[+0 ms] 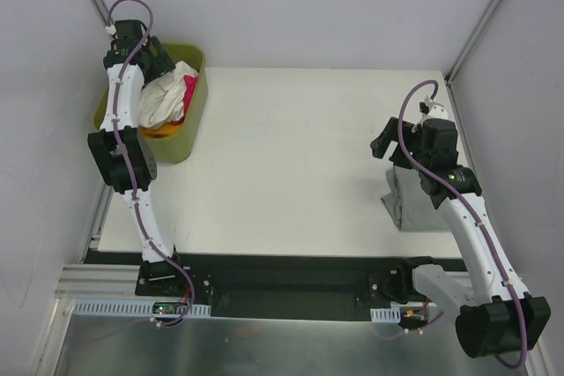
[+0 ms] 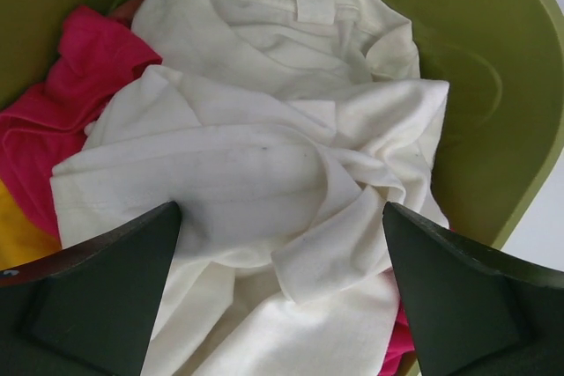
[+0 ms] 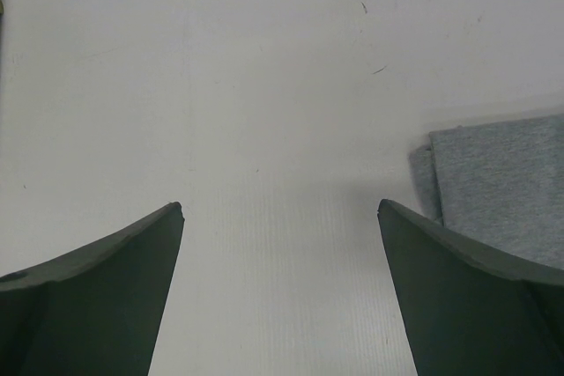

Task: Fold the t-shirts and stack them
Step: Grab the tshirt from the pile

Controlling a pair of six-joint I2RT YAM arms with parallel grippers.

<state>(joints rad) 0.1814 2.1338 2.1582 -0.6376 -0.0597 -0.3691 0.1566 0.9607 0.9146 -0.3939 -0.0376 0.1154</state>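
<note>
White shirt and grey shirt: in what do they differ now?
The white shirt is crumpled; the grey shirt is folded flat. The white shirt lies in the green tub, on top of pink cloth; the grey shirt lies on the table. Both are plain cloth, and neither is gripped.
</note>
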